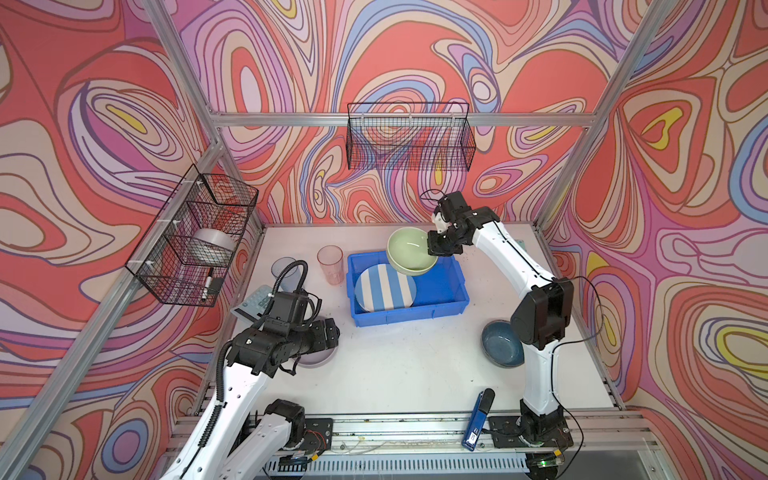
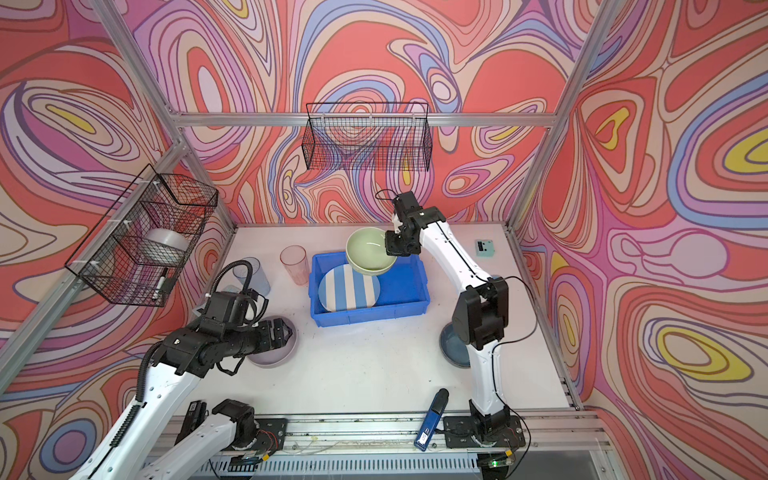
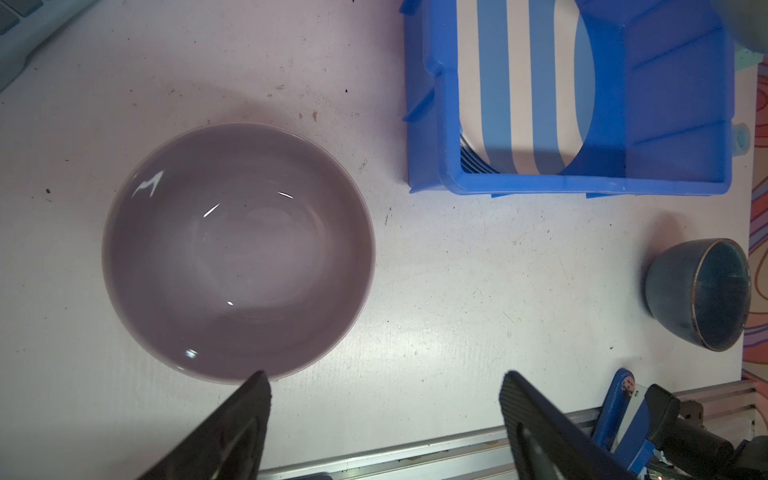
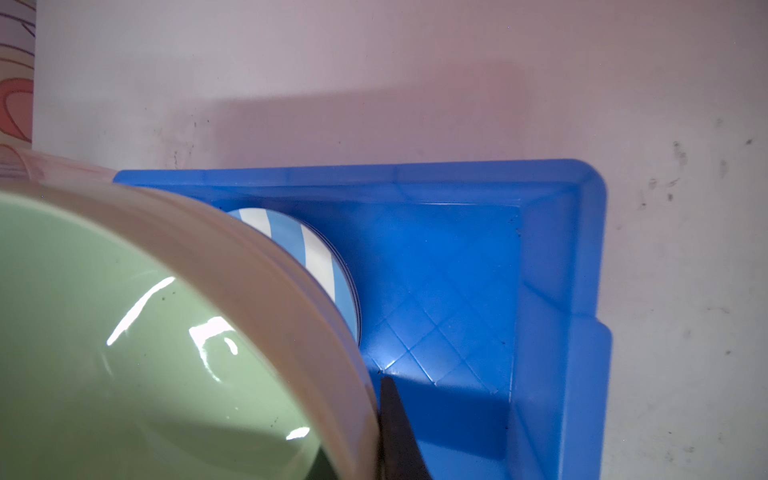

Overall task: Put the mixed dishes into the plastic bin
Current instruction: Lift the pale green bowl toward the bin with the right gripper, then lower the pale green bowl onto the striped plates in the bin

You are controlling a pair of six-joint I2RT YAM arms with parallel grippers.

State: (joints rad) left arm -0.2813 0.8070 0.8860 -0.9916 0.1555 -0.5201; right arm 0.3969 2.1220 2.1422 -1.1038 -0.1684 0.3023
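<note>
- Right gripper (image 1: 433, 249) pinches the pale green bowl (image 1: 409, 249) by its rim, mouth up, above the far edge of the plastic bin (image 1: 411, 318)
- The bin's long axis runs left-right
- Left gripper (image 3: 384, 376) hangs spread wide above the lavender bowl (image 3: 239, 253)

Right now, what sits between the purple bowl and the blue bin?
Nothing: only bare white table separates the purple bowl from the blue bin, as the left wrist view shows.

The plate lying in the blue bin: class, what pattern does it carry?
Broad blue and white stripes. The plate shows them best in a top view.
</note>
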